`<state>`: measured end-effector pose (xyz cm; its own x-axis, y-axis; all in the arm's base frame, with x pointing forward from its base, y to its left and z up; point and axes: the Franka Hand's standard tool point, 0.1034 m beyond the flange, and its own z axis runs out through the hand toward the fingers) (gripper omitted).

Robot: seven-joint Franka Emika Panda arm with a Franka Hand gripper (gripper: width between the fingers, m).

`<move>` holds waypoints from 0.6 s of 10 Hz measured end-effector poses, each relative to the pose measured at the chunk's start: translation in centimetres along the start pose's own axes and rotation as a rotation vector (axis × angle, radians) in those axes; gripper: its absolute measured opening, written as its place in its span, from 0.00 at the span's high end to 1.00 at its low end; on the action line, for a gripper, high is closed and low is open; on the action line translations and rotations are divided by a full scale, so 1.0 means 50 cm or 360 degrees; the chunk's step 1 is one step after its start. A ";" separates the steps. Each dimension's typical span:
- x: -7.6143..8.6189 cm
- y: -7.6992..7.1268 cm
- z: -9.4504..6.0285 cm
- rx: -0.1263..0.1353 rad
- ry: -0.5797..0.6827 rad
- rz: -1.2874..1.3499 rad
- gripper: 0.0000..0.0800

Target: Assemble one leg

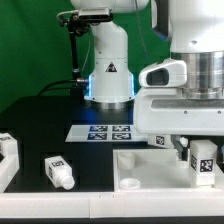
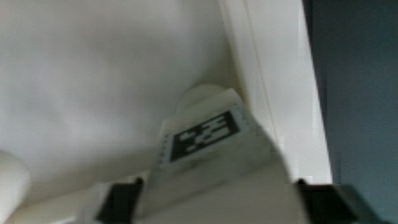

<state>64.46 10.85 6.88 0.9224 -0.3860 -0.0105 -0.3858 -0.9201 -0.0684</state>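
Observation:
My gripper (image 1: pixel 203 150) is at the exterior view's right, shut on a white leg (image 1: pixel 205 162) with a black-and-white tag, held upright. It is at the near right corner of the large white recessed panel (image 1: pixel 150 168). In the wrist view the leg (image 2: pixel 214 140) tapers away between my two dark fingertips (image 2: pixel 121 202), with its tag facing the camera. Its far end points at the panel's inner surface (image 2: pixel 89 90), beside the raised rim (image 2: pixel 267 70). Whether the leg touches the panel cannot be told.
A second leg (image 1: pixel 58 172) lies on its side on the black table at the exterior view's left. Another white part (image 1: pixel 8 150) sits at the left edge. The marker board (image 1: pixel 105 131) lies in front of the robot base (image 1: pixel 110 70).

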 end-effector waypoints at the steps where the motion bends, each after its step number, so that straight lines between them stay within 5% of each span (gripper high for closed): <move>1: 0.000 0.001 0.000 -0.0001 0.0000 0.0124 0.64; 6: 0.002 0.006 0.002 -0.0011 0.0011 0.0883 0.64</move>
<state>64.45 10.52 6.77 0.5809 -0.8131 -0.0364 -0.8137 -0.5792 -0.0478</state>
